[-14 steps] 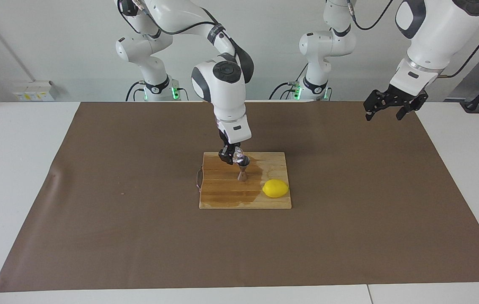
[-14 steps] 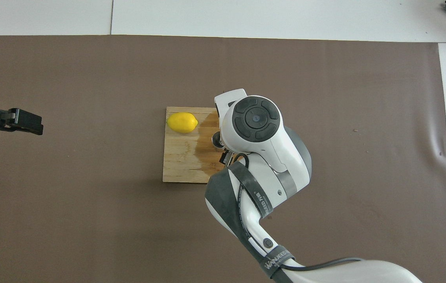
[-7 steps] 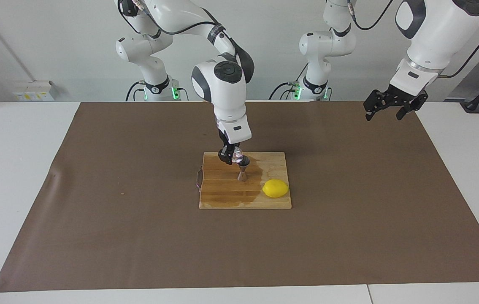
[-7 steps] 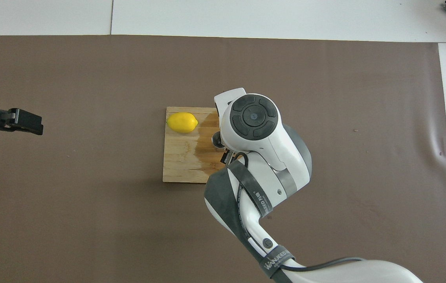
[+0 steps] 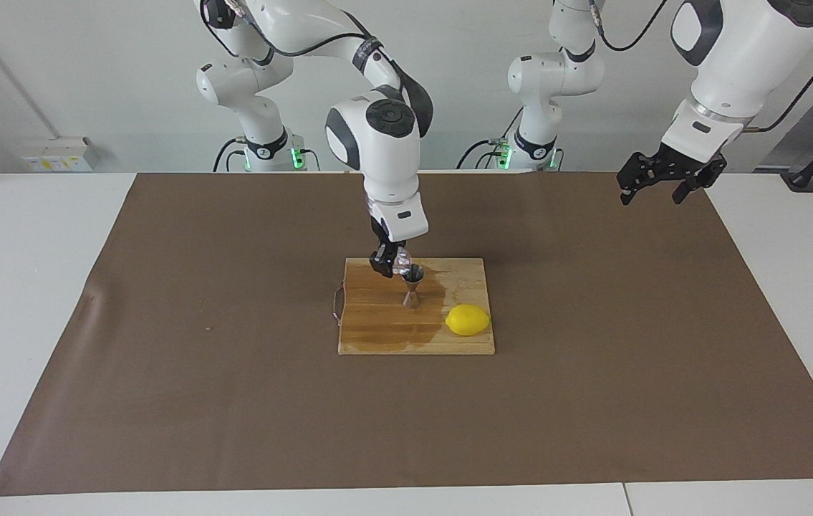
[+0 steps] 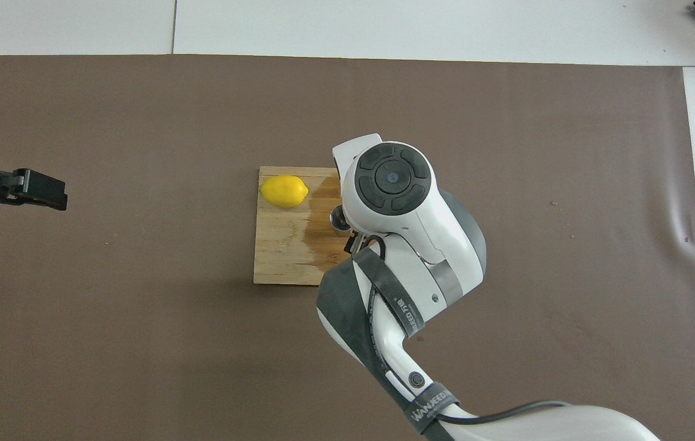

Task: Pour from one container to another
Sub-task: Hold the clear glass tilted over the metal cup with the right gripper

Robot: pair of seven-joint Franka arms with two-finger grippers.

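A small clear glass cup [image 5: 401,265] hangs tilted over the board, its mouth at the rim of the steel jigger [image 5: 412,288], which stands upright on the wooden board [image 5: 377,333]. My right gripper [image 5: 390,264] is shut on the cup. In the overhead view the right arm's wrist hides the cup, and only an edge of the jigger [image 6: 337,219] shows. My left gripper [image 5: 660,180] waits open, high over the mat at the left arm's end of the table; the overhead view shows the left gripper [image 6: 38,190] at the picture's edge.
A yellow lemon [image 5: 468,319] lies on the board [image 6: 280,245], farther from the robots than the jigger and toward the left arm's end. A dark wet patch spreads over the board around the jigger. The brown mat [image 5: 162,344] covers the table.
The right arm's wrist has risen a little and the cup stands slightly more tipped over the jigger. The left arm has not moved.
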